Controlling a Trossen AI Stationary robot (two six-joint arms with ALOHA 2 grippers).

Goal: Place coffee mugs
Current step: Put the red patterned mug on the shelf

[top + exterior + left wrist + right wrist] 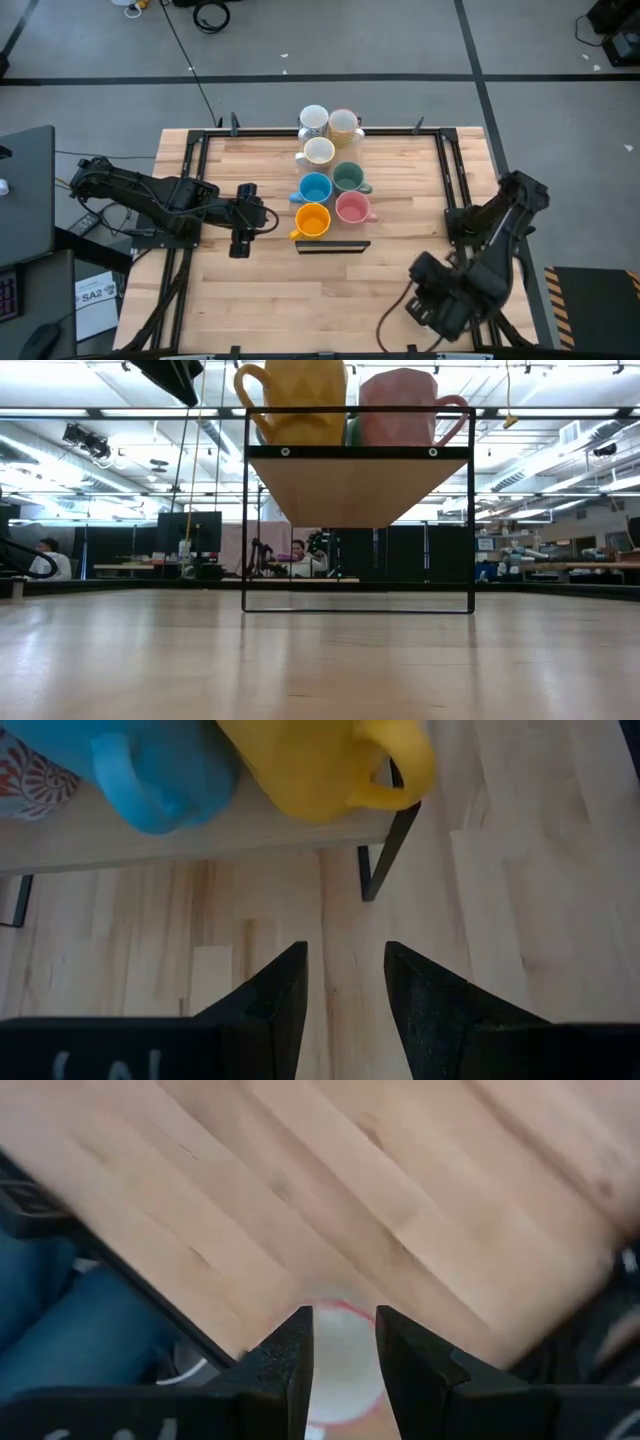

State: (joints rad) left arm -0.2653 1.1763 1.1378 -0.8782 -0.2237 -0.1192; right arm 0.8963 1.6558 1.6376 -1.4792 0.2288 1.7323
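The left arm reaches in from the table's left edge, its forearm lying roughly level across the boards. The left gripper (262, 214) points toward the table's middle, its two dark fingers (275, 995) parted with nothing between them. The right arm sits folded near the table's front right corner, and the right gripper (343, 1342) angles downward, jaws apart and empty.

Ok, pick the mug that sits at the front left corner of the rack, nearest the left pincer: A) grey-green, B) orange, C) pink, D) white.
B: in the high view the orange mug sits at the rack's near left corner, closest to the left pincer, with the pink mug beside it.
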